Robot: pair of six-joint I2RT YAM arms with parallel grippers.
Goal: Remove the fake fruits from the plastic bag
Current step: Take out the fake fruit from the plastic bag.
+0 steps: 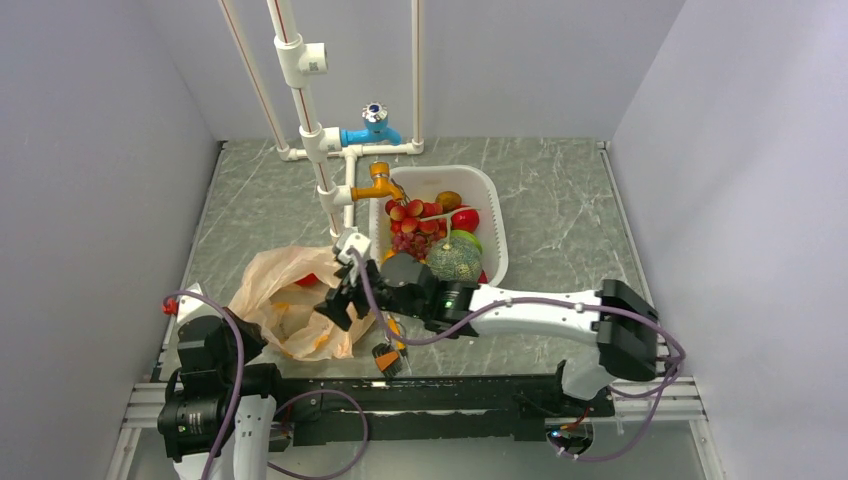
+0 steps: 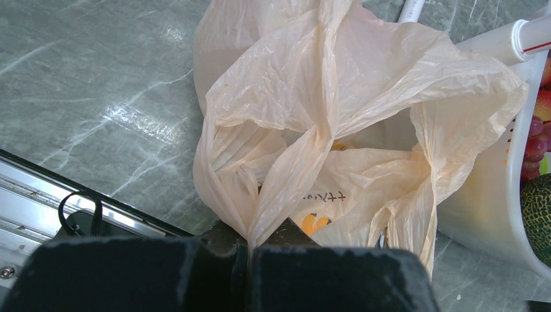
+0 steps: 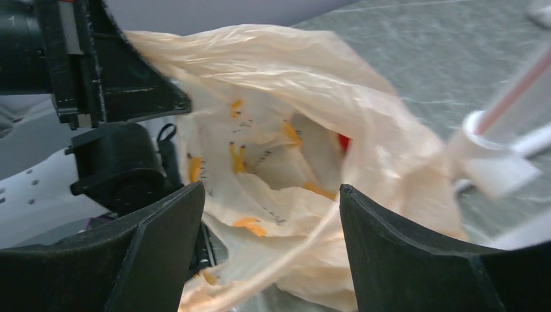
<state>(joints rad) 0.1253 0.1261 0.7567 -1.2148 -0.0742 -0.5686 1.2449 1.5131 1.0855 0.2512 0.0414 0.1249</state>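
- Plastic bag crumpled on the grey marbled table, just left of the white basin, mouth gaping toward the right arm.
- Left gripper clamped shut on a twisted fold of the bag at its near edge, thin plastic pinched flat between the two black fingers and fanning out above them.
- Right gripper spread wide open, level with the bag's mouth and facing into it, holding nothing.
- Between those open jaws, only a thin stretched strand of the bag running low across the gap; cannot tell whether touching either finger.
- Deep inside the bag, a small patch of red behind the folds, also glimpsed from above at the far side of the mouth; too hidden to tell which fruit.
- Along the bag's inner wall, orange printed patches and dark lettering, creased and partly folded over.
- Out of the bag and in the basin: a bunch of red grapes near the middle, a netted grey-green melon at the near end, a large red round fruit just behind the melon.
- Also in the basin, small red tomatoes at the far left, under the orange tap.
- Behind the bag, white pipes rising upright from the table, with a blue tap higher up.
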